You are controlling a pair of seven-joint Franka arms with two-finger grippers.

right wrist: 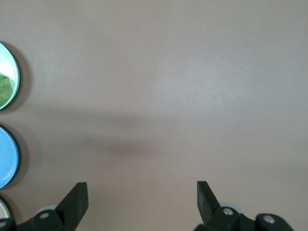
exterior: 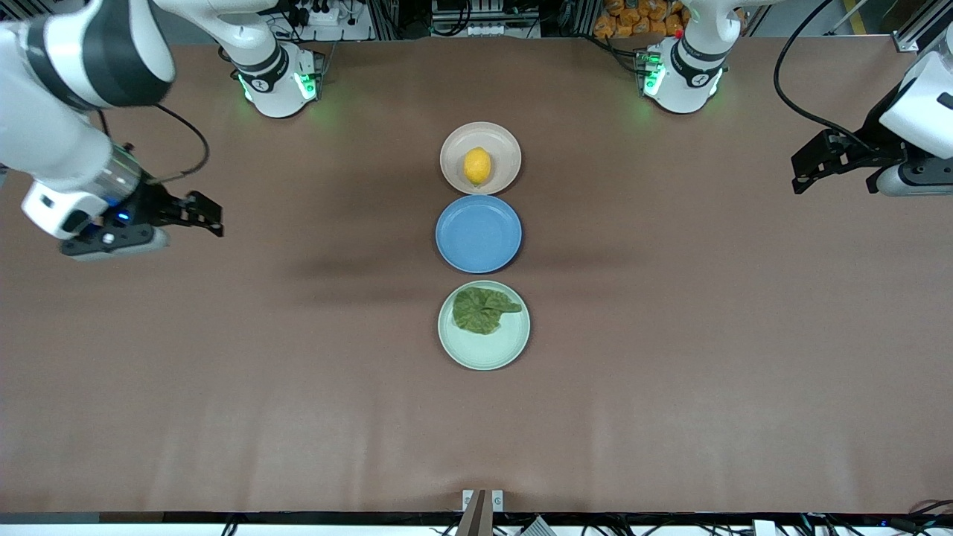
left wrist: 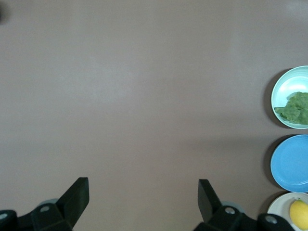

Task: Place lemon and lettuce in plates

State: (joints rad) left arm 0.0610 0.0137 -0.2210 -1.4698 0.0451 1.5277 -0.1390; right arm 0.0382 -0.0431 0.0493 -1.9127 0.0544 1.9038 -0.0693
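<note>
Basically, everything looks done — the lemon [exterior: 477, 165] is sat in the beige plate [exterior: 505, 146], the lettuce [exterior: 482, 309] in the mint plate [exterior: 484, 351]. Left gripper [exterior: 802, 173] and right gripper [exterior: 212, 215] are wide apart over bare table — fingers spread, nothing held.

Your front view looks down from high across the table [exterior: 670, 387], facing both bases. Each wrist view looks straight down on bare table from well above it. All three share the blue plate [exterior: 478, 233] and its neighbour plates, cut at the wrist views' edges.
</note>
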